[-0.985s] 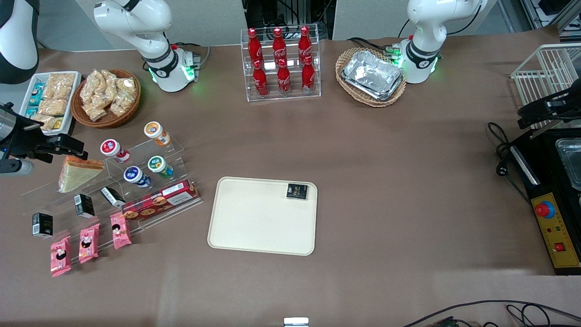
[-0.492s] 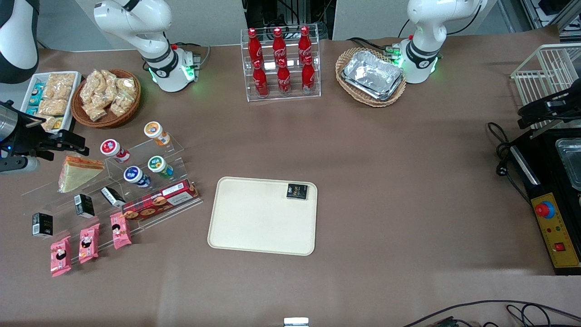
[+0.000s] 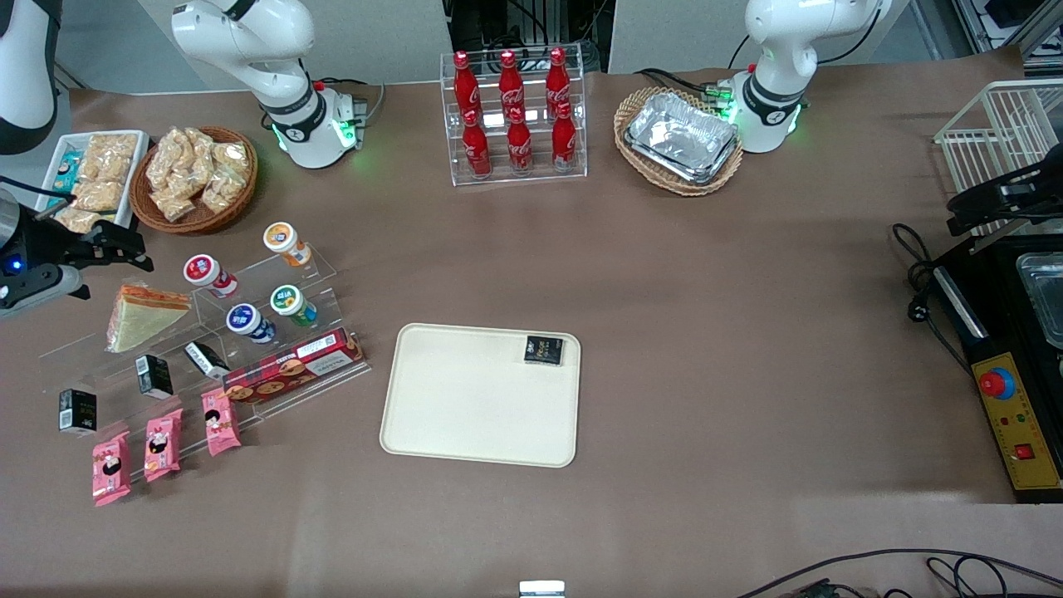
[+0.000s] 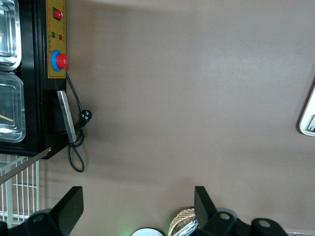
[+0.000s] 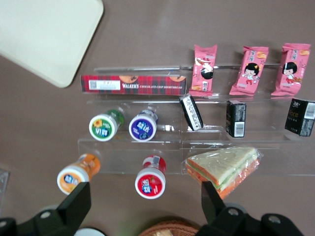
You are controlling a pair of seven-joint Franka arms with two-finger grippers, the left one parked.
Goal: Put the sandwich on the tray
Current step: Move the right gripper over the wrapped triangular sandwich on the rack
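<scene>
The gripper (image 3: 124,249) is hanging with its fingers spread wide and nothing between them, over the working arm's end of the table, just above the top step of the clear acrylic stand (image 5: 197,132). In my judgement the reach-and-grasp step is in hand, since the sandwich (image 3: 143,314) is lying untouched on that top step, just below the gripper and a little nearer the front camera than it. In the wrist view the sandwich (image 5: 224,169) is sitting close beside one fingertip (image 5: 209,191) rather than centred between the two, with its orange-red filling edge facing the fingers. The red-capped cup (image 5: 150,182) is lying between the fingertips instead. The tray (image 3: 480,394) is resting well apart from the gripper, toward the middle of the table, with a small black packet (image 3: 544,350) lying in one corner and the rest of it bare. The next move probably calls for shifting sideways until the wedge is centred, then descending and closing gently, as the wrapped bread looks soft and easily crushed.
</scene>
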